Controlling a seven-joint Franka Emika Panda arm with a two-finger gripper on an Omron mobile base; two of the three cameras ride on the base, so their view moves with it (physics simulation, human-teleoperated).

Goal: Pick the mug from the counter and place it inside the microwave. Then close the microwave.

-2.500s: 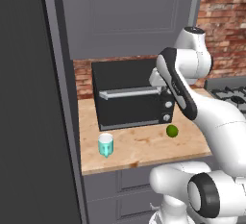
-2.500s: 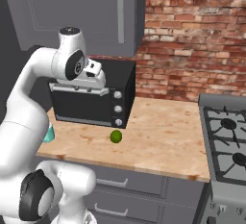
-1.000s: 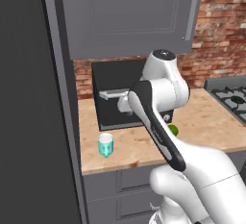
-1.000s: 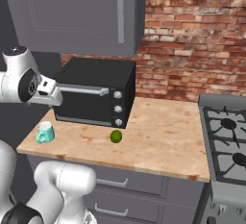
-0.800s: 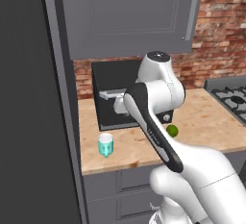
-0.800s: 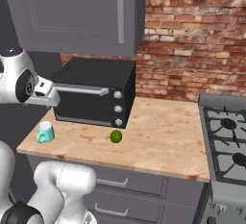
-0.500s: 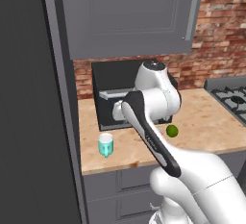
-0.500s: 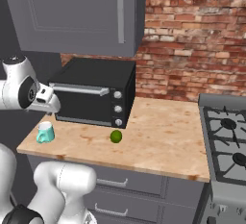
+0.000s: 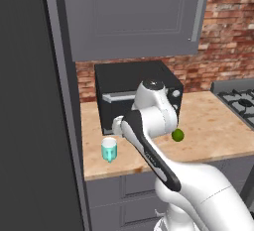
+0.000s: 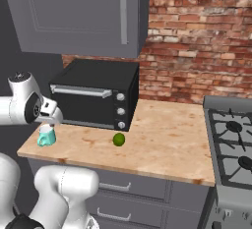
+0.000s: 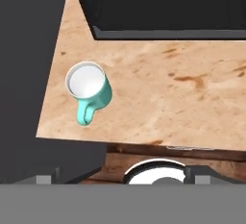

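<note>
Two dark finger tips [image 11: 117, 179] stand wide apart, holding nothing, as the gripper [image 10: 48, 120] looks down from above. White arm bends low over the grainy wooden counter [image 10: 167, 144]. Glossy teal mug [image 11: 89, 90], round white inside, stands upright at eleven o'clock, handle toward the counter's front edge.

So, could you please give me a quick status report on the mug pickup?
Gripper open, above the mug, nothing held. Mug upright on the counter, near its left edge. Nothing in the way.
</note>
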